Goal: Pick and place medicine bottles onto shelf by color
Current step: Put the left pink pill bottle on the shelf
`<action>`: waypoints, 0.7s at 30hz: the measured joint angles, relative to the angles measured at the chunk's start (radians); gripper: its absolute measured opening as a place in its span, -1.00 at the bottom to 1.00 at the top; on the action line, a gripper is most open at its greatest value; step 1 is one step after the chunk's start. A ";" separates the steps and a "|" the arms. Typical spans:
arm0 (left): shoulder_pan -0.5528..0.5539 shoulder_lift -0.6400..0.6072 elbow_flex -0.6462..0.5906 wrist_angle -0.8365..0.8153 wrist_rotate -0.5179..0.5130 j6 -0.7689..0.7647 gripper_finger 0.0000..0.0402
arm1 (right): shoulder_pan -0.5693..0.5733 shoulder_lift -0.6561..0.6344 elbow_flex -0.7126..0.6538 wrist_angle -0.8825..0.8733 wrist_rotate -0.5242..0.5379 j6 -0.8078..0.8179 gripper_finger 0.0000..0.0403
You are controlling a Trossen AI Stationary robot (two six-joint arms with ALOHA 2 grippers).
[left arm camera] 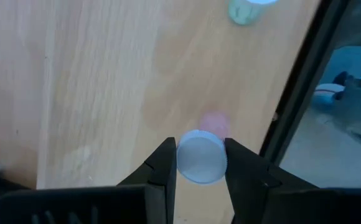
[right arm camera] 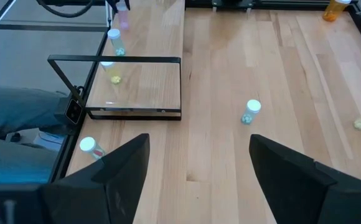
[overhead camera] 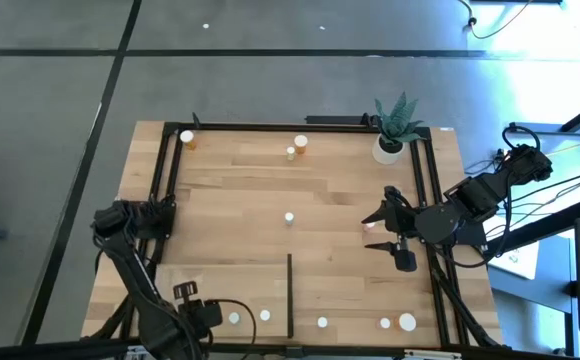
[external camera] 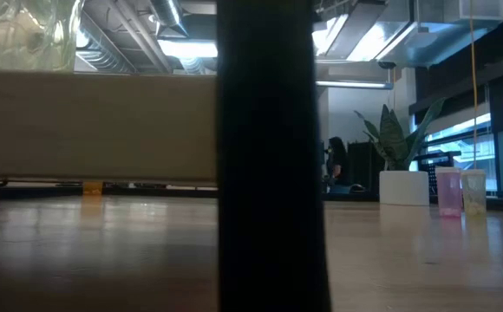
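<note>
L gripper (left arm camera: 199, 163) sits at the lower left of the high view, over the shelf (overhead camera: 225, 290); its jaws are closed down narrow on the white cap of a pink-tinted bottle (left arm camera: 200, 157), which the left wrist view shows standing on the wood w/ the jaws either side of the cap. Whether it's being set down or just grabbed, can't tell.

R gripper (overhead camera: 388, 231) is at the right-centre of the high view above the desk (overhead camera: 240, 190), jaws spread wide, holding nothing. A small pinkish bottle (overhead camera: 369, 226) lies just beside it.

Progress, as a judgement: roughly a quarter done. In the high view, bottles along the bottom strip of the frame: two left of the black upright strip (overhead camera: 290, 295), three to its right incl. one bigger cap (overhead camera: 407, 321).

Left on the open desk: an orange one (overhead camera: 187, 139) upper left, an orange (overhead camera: 301, 145) and a smaller pale one (overhead camera: 291, 153) top centre, one (overhead camera: 289, 217) mid-frame, plus the pinkish one by the R jaws and the three right of the black strip. So abt eight to go. Colour grouping on the shelf: too small to check.
</note>
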 joint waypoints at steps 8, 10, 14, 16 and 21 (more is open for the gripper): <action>0.000 0.001 -0.026 0.001 0.001 -0.001 -0.53 | 0.000 0.000 0.000 0.000 0.000 0.000 0.38; 0.000 0.001 -0.026 0.001 0.001 0.000 -0.53 | 0.000 0.000 0.000 0.000 0.000 0.000 0.38; 0.000 0.001 -0.026 0.001 0.002 -0.001 -0.53 | 0.000 0.000 0.000 0.000 0.000 0.002 0.38; 0.000 0.001 -0.026 0.001 0.003 -0.005 -0.53 | 0.000 0.000 0.000 0.000 0.000 0.002 0.38; 0.000 0.001 -0.026 0.009 0.003 -0.006 -0.51 | 0.000 0.000 0.000 0.000 0.000 0.002 0.38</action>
